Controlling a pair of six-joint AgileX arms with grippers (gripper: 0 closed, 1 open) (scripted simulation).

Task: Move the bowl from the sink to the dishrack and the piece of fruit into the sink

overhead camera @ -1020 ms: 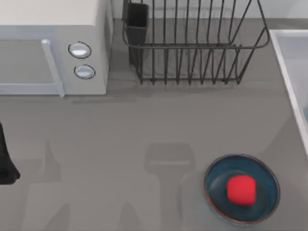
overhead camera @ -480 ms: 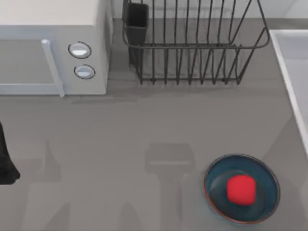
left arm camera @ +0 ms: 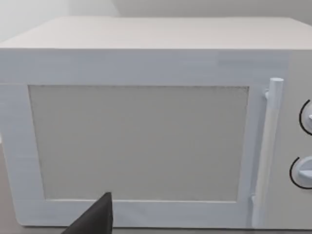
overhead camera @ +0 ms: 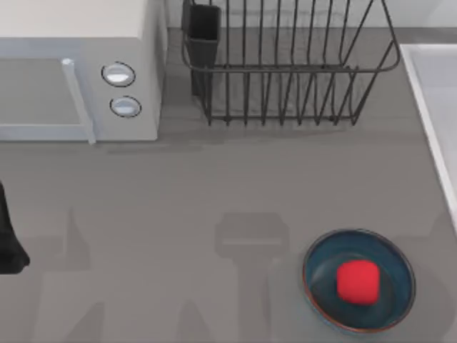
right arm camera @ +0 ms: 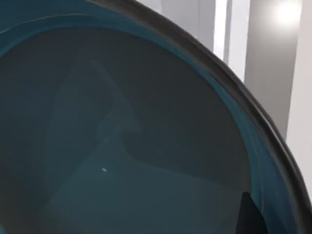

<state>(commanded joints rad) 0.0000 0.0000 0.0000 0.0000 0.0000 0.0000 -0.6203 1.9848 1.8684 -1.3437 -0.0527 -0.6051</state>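
While the bowl (right arm camera: 122, 146) looms close — either pincer's state: cannot tell.

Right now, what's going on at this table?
The right arm's wrist camera looks into the teal bowl from very close, with the pale sink behind it, so the right hand seems to be working on the bowl. The dishrack holds no dishes. The red fruit sits in a shallow blue dish on the table. The left arm is at the table's left edge, facing the microwave.
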